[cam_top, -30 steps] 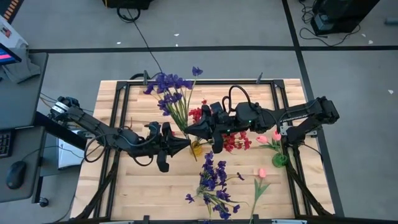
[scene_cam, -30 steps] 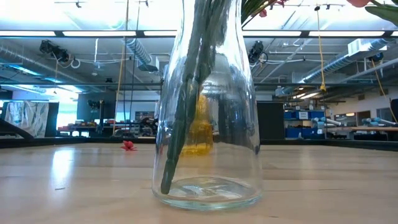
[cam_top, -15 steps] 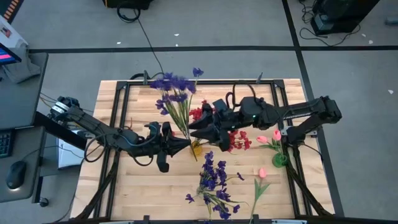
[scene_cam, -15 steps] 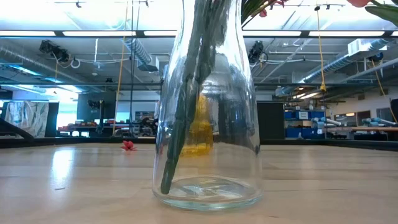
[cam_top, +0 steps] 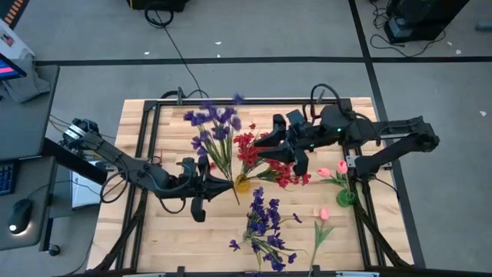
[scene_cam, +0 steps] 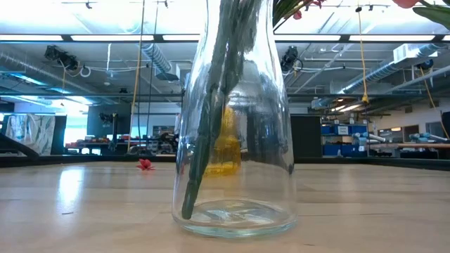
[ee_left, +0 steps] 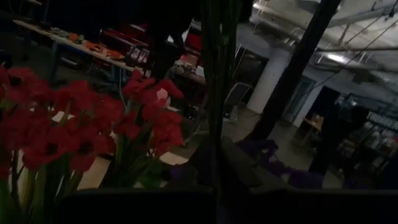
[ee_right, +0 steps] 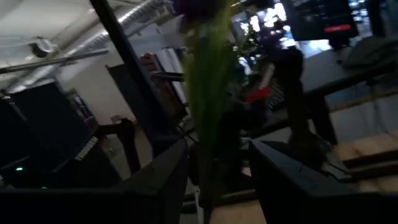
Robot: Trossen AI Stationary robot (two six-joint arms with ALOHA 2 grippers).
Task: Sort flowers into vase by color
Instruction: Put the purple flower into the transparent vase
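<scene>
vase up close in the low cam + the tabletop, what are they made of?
Vase: looks like clear glass, glossy; green stems and the room show straight through it, with bright reflections on its wall. Tabletop: pale wood, probably butcher-block planks with a light sheen; parallel board seams show from above.

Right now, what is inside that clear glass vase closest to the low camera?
The glass vase holds green stems reaching almost to its base. Their blooms are cut off above the low view, so that view does not show their colour. Something yellow shows through the glass, behind the vase.
</scene>
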